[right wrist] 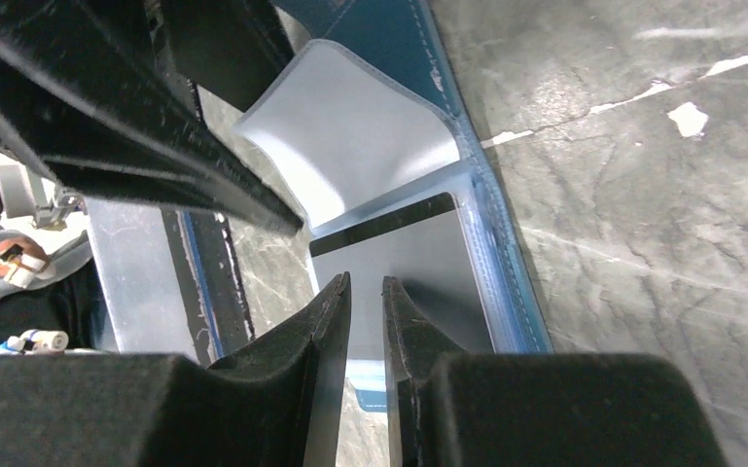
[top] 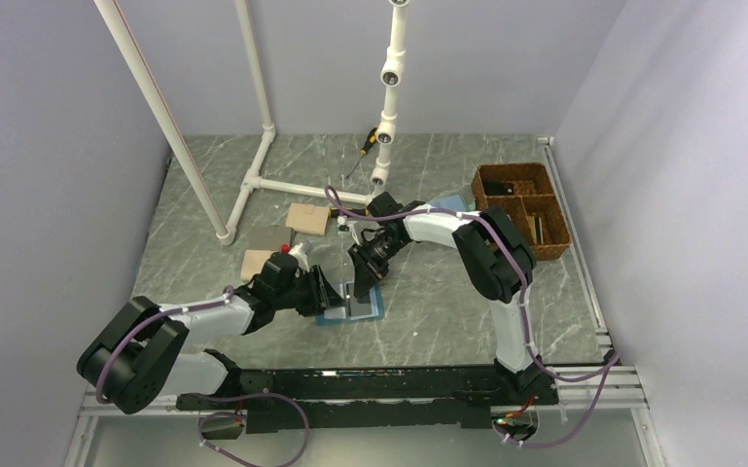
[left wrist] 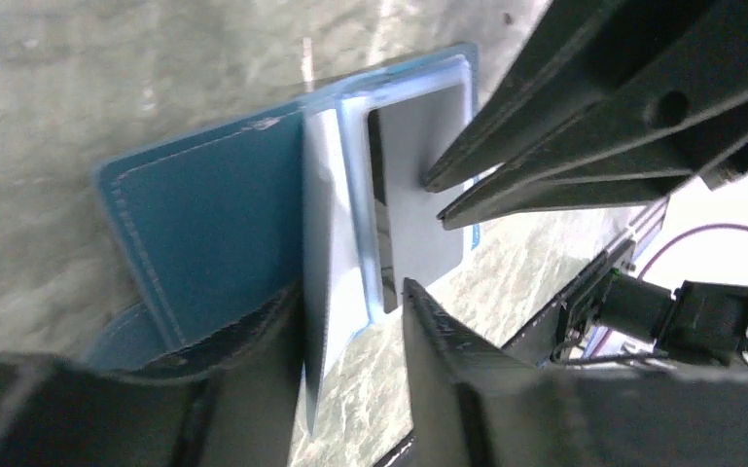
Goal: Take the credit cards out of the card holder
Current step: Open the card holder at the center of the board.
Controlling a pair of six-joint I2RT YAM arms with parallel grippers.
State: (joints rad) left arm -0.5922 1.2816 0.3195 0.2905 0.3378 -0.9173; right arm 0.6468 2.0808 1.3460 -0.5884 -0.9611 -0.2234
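No writing, brand or number reads anywhere from where I stand: the grey card [right wrist: 399, 253] shows a blank face, and the card holder [left wrist: 204, 224] bears only stitching.

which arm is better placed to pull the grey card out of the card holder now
Right. The right gripper has its narrowly parted fingertips at the grey card, which sits in a slot of the card holder. The left gripper straddles the holder's raised flap, so it is probably better used to steady it.
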